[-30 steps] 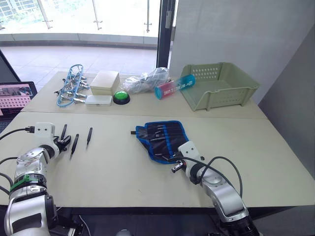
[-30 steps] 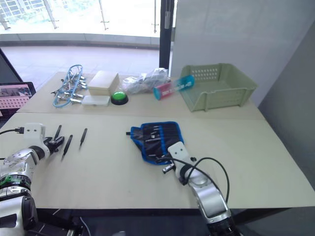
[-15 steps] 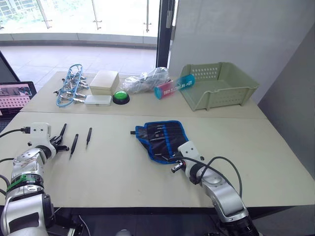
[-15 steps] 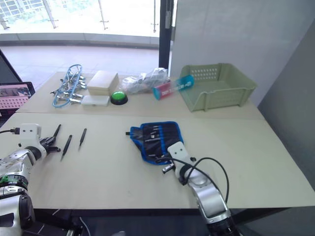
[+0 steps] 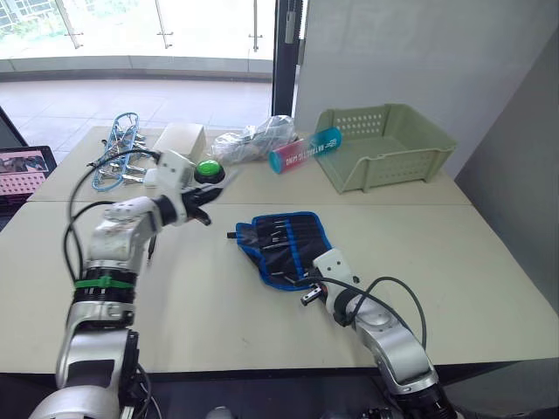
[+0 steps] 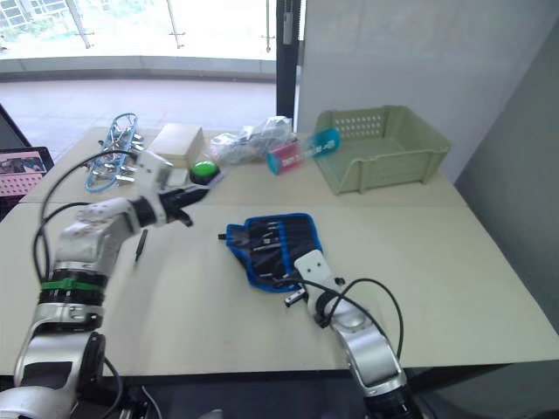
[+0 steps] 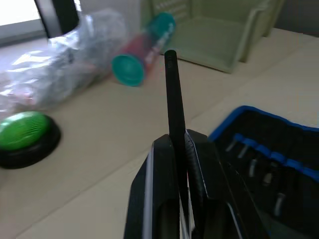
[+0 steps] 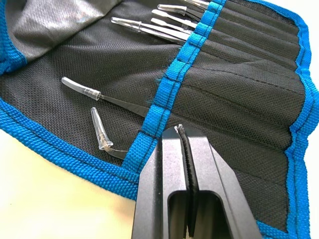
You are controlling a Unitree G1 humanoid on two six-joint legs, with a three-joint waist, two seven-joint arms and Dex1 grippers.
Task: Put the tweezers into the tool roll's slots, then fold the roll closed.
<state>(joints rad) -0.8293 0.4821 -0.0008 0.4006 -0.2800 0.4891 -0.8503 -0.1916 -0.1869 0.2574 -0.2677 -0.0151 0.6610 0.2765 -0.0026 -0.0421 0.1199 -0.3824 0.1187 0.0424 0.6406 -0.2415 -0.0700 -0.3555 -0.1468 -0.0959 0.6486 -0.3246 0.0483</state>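
The tool roll (image 5: 284,246), a black fabric pouch with bright blue edging, lies unrolled at the centre of the head views on the pale table (image 5: 454,262). Its slots (image 8: 234,74), narrow black pockets under a blue band, already hold several slim tweezers (image 8: 144,29) with clear-capped tips, a detail that the right wrist view makes plain while the head views give only thin pale streaks. That wrist view also shows the right gripper (image 8: 183,144) with its two fingers pressed together and nothing between them, resting at the roll's near blue edge, lower centre of the head views. The left wrist view shows the left gripper (image 7: 179,142) clamped on one slim black tweezer (image 7: 173,94) standing upright between its fingers; in the head views this gripper (image 5: 199,202) hangs above the table left of the roll, near a green dome button (image 5: 208,170). Another black tweezer (image 6: 139,244) lies on the table at centre left. The pale green slotted basket (image 5: 384,144) at upper right looks empty.
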